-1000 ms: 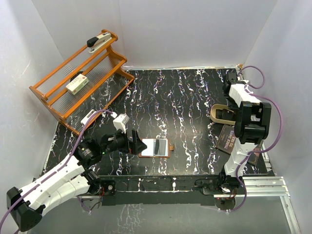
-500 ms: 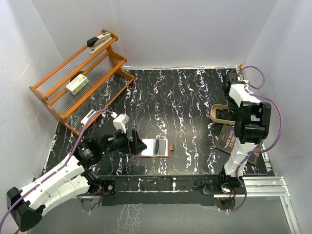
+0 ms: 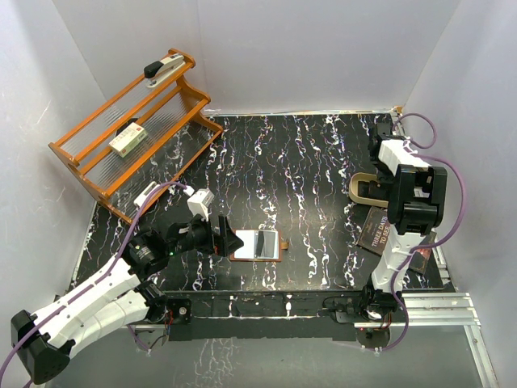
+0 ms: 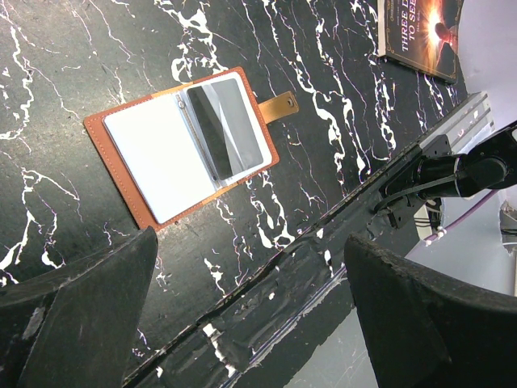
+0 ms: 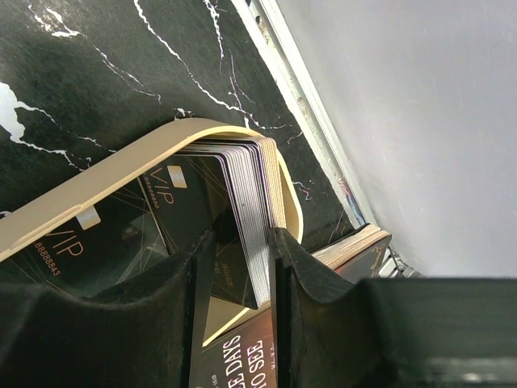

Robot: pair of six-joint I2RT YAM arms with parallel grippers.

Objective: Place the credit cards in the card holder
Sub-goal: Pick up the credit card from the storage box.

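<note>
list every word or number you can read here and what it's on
"THREE DAYS TO SEE": cover of the dark book.
"VIP": dark cards in the tan curved stand.
"88888843": under it on the nearest card, last digits unsure.
Box on the rack: too small to read.

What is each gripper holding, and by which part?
Left gripper: open, nothing held. Right gripper appears to pinch the stack of credit cards by one end.

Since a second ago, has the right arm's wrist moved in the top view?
Yes, slightly. The right arm's wrist has shifted a little left and toward the table's far edge, judged against the lettered book, which stayed put.
</note>
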